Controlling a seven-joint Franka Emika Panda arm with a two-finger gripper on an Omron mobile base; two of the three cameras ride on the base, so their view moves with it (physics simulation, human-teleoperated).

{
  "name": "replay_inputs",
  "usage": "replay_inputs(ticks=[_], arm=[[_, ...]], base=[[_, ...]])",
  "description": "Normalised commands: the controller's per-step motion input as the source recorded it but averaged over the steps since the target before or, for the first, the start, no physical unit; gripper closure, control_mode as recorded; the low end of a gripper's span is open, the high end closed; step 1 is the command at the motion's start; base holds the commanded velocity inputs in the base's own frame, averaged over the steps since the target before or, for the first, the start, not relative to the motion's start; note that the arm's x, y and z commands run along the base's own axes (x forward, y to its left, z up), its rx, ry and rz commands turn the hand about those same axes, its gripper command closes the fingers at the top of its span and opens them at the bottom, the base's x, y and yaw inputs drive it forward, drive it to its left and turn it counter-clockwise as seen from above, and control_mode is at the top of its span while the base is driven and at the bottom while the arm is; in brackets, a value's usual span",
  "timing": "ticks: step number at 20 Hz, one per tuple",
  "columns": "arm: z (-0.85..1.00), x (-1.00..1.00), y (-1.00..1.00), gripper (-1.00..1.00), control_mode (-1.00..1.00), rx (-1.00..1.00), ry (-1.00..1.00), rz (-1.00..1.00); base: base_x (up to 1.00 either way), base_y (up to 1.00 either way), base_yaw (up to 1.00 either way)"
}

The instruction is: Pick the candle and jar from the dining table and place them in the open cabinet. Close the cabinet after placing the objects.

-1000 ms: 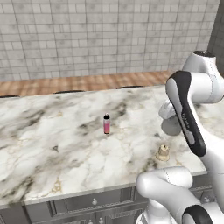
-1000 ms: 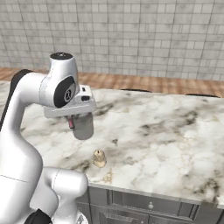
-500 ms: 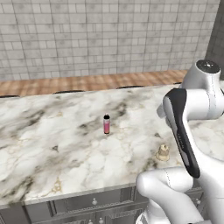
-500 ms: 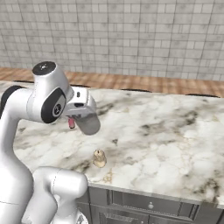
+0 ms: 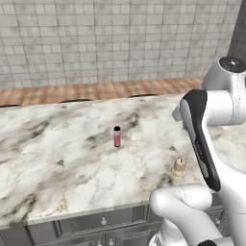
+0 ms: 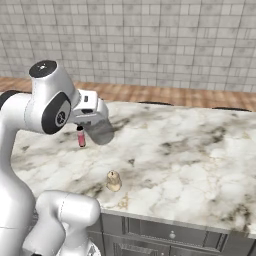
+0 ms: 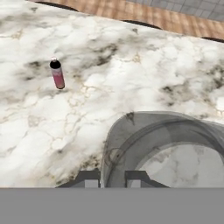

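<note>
Glass jar (image 6: 100, 132) clamped in end effector (image 7: 111, 176), held above marble desk (image 6: 190, 155), candle (image 6: 113, 181) and pink bottle (image 6: 80, 136) left upright on desk

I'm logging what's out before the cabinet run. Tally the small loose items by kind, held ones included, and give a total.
Candle, standing on the dining table: 1
Glass jar, gripped at its rim by the fingers and lifted off the table: 1
Pink bottle with black cap, standing on the table: 1
Total: 3
</note>
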Motion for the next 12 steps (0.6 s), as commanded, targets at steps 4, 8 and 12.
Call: replay_inputs(ticks=[4, 8, 12], arm=[[0.02, 0.0, 0.0, 1.0, -1.0, 0.0, 0.0, 0.0], [0.0, 0.0, 0.0, 1.0, 1.0, 0.0, 0.0, 0.0], [0.0, 0.0, 0.0, 1.0, 1.0, 0.0, 0.0, 0.0]], base=[[0.0, 0.0, 0.0], [0.0, 0.0, 0.0], [0.0, 0.0, 0.0]])
